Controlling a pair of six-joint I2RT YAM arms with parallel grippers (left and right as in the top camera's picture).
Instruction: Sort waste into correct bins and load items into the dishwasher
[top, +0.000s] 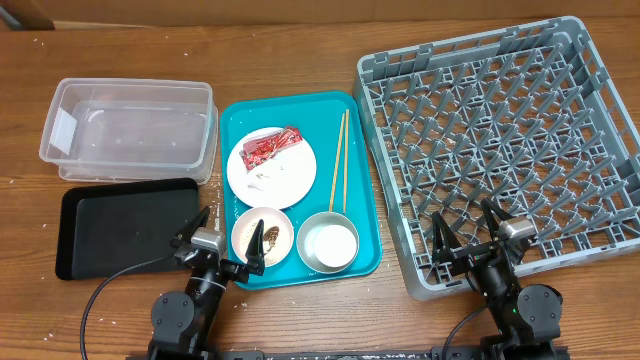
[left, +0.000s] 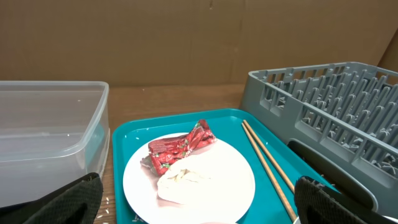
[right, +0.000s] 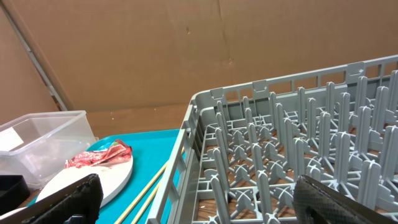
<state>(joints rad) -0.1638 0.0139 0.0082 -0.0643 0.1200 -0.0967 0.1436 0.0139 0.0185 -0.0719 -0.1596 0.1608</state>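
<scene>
A teal tray (top: 355, 190) holds a white plate (top: 290, 178) with a red wrapper (top: 268, 148) and a white crumpled napkin (left: 183, 180), a small white bowl with brown scraps (top: 262, 236), a metal bowl (top: 328, 242) and wooden chopsticks (top: 339, 160). The grey dish rack (top: 510, 140) stands at the right. My left gripper (top: 222, 240) is open and empty at the tray's near left edge. My right gripper (top: 478, 232) is open and empty over the rack's near edge. The plate (left: 217, 183), wrapper (left: 180, 147) and chopsticks (left: 267, 165) show in the left wrist view.
A clear plastic bin (top: 130, 128) stands at the back left, with a black tray (top: 125, 225) in front of it. The rack fills the lower right of the right wrist view. Small crumbs lie on the wooden table.
</scene>
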